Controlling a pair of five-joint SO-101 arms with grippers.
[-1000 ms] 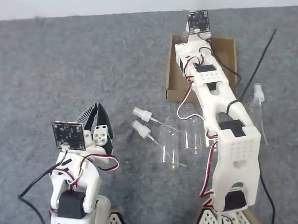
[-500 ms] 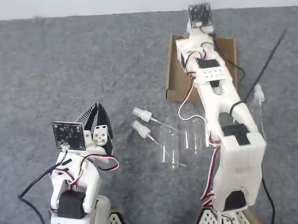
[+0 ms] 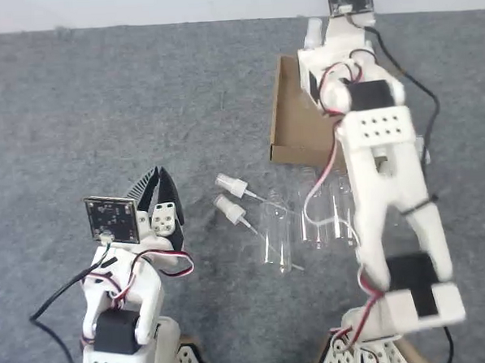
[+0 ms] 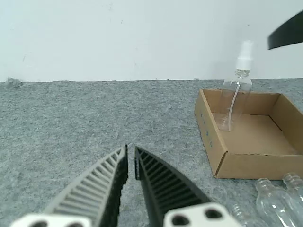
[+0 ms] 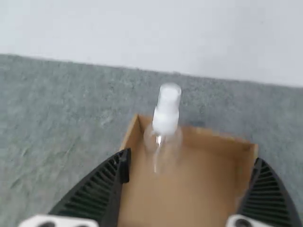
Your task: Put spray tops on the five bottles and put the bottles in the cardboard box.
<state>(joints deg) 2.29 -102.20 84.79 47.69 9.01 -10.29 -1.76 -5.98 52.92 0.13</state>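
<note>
A clear bottle with a white spray top (image 5: 164, 127) stands upright in the cardboard box (image 5: 208, 189), near its far wall. My right gripper (image 5: 191, 158) hangs open above the box, its fingers spread wide on either side of that bottle and apart from it. From the left wrist the same bottle (image 4: 235, 90) and box (image 4: 251, 142) are seen. Open clear bottles (image 3: 275, 228) lie on the carpet in front of the box (image 3: 286, 114), with two loose spray tops (image 3: 229, 197) beside them. My left gripper (image 3: 157, 174) is shut and empty, near the table's front left.
Grey carpet covers the table, with a white wall behind it. The right arm (image 3: 380, 166) stretches over the lying bottles and the box. Open carpet lies between the left gripper (image 4: 131, 149) and the box.
The right arm has risen above the box, leaving the capped bottle standing inside. The left arm has not moved.
</note>
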